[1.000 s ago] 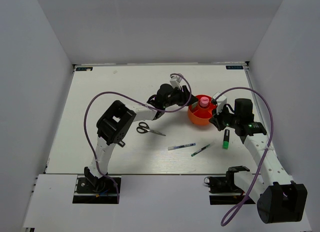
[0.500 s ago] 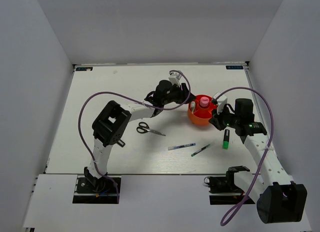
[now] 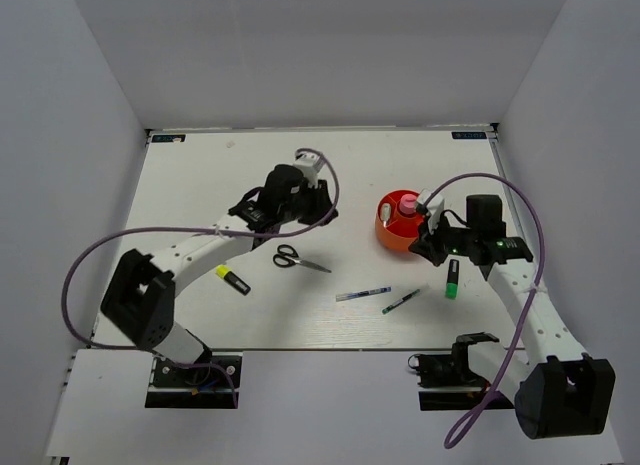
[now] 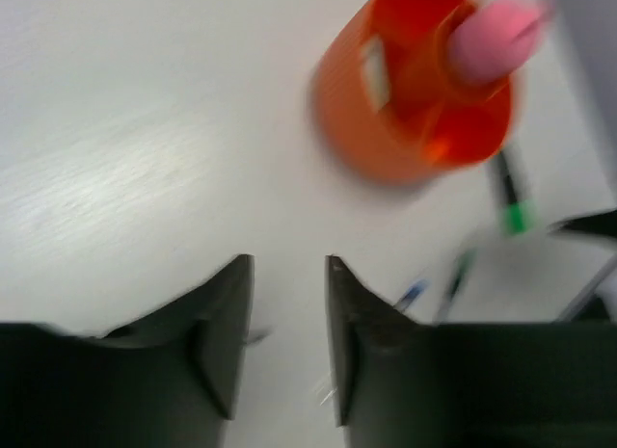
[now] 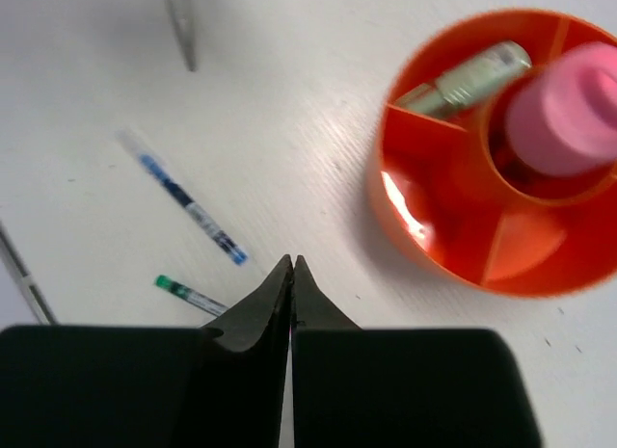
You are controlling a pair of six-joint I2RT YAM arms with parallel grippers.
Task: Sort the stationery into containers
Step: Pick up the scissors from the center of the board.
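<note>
- My left pincer (image 4: 289, 265) hangs over bare surface (image 3: 200, 185), jaws narrow with nothing between them. The round orange-red cup (image 3: 390, 235) is ahead of it, well apart.
- My right pincer (image 5: 291, 263) is pressed shut and empty, just beside the cup.
- In the cup, the pink-capped glue tube (image 5: 564, 106) stands upright in the middle well. A pale-green piece (image 5: 468, 77) lies in one outer compartment.
- On the surface lie the black-handled scissors (image 3: 300, 259), a yellow highlighter (image 3: 232, 279), a blue-white pen (image 3: 363, 294), a green pen (image 3: 401, 302) and a green highlighter (image 3: 453, 279).
- The step in hand looks like my left arm drawing back left, away from the cup.
- If I take the scissors next, I should spread the jaws before lowering, straddle the blades near the pivot, and close squarely so they do not swivel.
- A second ago my left arm reached to the cup's rim with wider jaws. It has since swung back left.
- The yellow highlighter, hidden under that arm then, now shows.
- The cup, pens and scissors lie much as before.
</note>
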